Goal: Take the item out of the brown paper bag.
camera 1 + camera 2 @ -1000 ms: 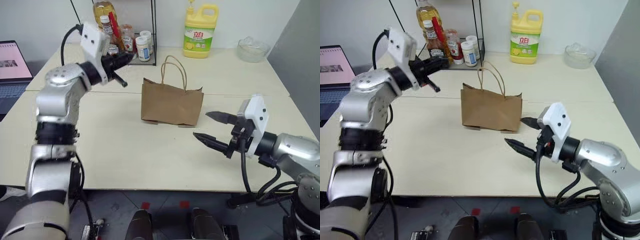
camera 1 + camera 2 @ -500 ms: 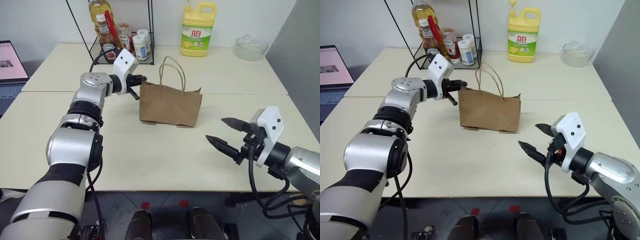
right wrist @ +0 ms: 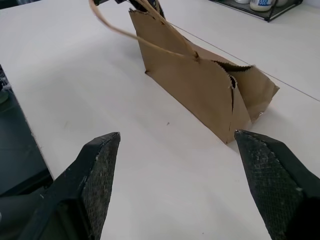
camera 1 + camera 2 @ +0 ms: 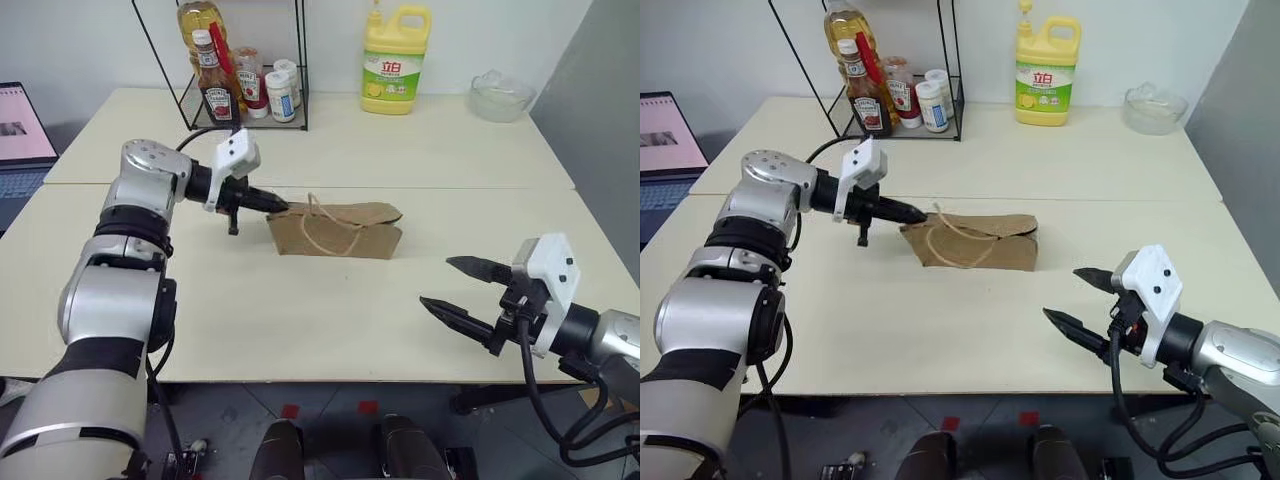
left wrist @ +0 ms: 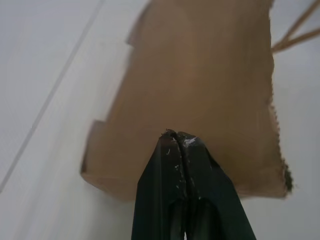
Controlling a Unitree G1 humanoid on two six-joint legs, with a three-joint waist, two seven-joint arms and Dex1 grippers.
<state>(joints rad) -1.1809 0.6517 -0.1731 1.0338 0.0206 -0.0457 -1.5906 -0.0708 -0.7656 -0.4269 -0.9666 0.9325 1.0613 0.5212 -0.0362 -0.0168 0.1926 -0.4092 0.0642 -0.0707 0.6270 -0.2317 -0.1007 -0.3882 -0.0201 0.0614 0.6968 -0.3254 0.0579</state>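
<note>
The brown paper bag (image 4: 335, 232) is tipping over toward the front at the table's middle, with a cord handle (image 4: 322, 228) flopped over its near face. My left gripper (image 4: 278, 206) is shut, and its tips rest on the bag's upper left edge; in the left wrist view the closed fingers (image 5: 179, 150) lie over the brown paper (image 5: 200, 75). My right gripper (image 4: 437, 282) hangs open at the front right, well short of the bag, with nothing between its fingers (image 3: 95, 170). The bag's toothed mouth edge (image 3: 240, 67) gapes slightly. The item is hidden.
A black wire rack (image 4: 240, 95) with sauce bottles and jars stands at the back left. Behind the bag are a yellow detergent bottle (image 4: 397, 58) and a glass bowl (image 4: 500, 95). A laptop (image 4: 18, 135) sits at the far left.
The bag stood upright before; it is now tipping over toward the front with its handles hanging forward. My left gripper has come down with the bag's left edge. The right gripper barely shifted.
</note>
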